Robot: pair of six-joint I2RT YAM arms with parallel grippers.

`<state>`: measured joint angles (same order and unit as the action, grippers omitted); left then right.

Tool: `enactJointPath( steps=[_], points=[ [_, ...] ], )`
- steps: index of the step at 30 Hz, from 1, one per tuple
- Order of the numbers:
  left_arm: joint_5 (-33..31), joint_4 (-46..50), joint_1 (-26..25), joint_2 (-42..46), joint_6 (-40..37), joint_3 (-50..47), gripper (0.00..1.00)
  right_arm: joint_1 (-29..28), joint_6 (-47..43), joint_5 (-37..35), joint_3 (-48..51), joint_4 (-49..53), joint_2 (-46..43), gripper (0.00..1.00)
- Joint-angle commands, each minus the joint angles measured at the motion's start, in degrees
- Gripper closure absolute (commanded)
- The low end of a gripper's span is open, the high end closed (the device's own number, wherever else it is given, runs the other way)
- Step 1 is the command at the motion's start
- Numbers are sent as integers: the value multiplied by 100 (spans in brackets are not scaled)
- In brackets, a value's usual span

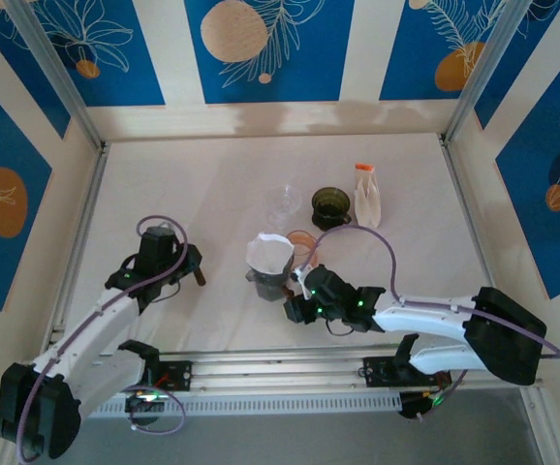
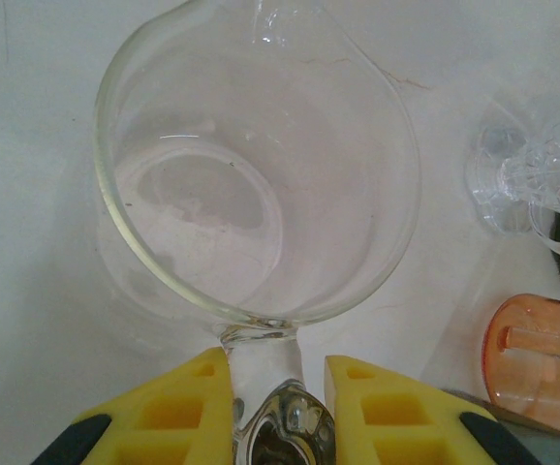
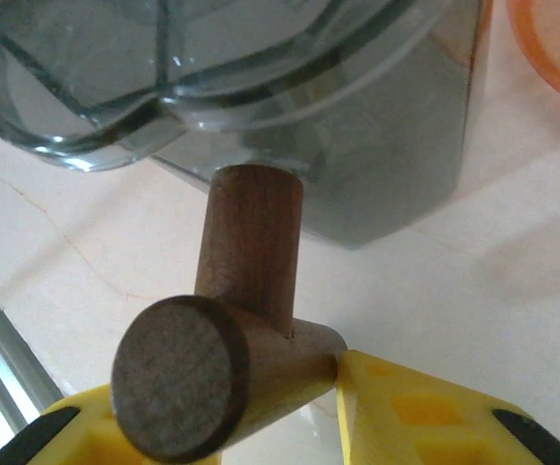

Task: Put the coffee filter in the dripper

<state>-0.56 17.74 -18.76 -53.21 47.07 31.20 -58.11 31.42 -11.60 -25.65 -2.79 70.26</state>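
Observation:
The white coffee filter (image 1: 268, 252) stands open in the smoky grey dripper (image 1: 264, 281) at the table's middle. From the right, my right gripper (image 1: 297, 291) reaches in to the dripper. In the right wrist view the dripper (image 3: 357, 145) has a wooden handle (image 3: 246, 242) lying between the yellow fingers of my right gripper (image 3: 222, 387), and the right finger touches the handle's end. My left gripper (image 1: 167, 254) is at the left. Close up, my left gripper (image 2: 278, 373) is shut on the handle of a clear glass jug (image 2: 251, 174).
Behind the dripper stand a clear glass cup (image 1: 286, 199), a dark green cup (image 1: 330, 206) and a white pack with an orange top (image 1: 367, 199). An orange dish (image 1: 301, 239) lies beside the dripper. A metal rail (image 1: 280, 363) runs along the near edge.

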Motion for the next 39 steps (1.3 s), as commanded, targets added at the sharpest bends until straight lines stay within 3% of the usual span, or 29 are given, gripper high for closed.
enactJointPath(
  steps=[1, 20, 39],
  points=[
    [-107, 115, 83, 148, 13, -37, 100, -17, -126, -97, -302, -348, 272, 67],
    [-213, 453, 136, 679, -14, -161, 100, 692, -721, 326, -2189, -671, 2273, 71],
    [2, 423, 136, 657, -10, -339, 100, 1173, -869, 602, -4397, -518, 4474, 71]
  ],
)
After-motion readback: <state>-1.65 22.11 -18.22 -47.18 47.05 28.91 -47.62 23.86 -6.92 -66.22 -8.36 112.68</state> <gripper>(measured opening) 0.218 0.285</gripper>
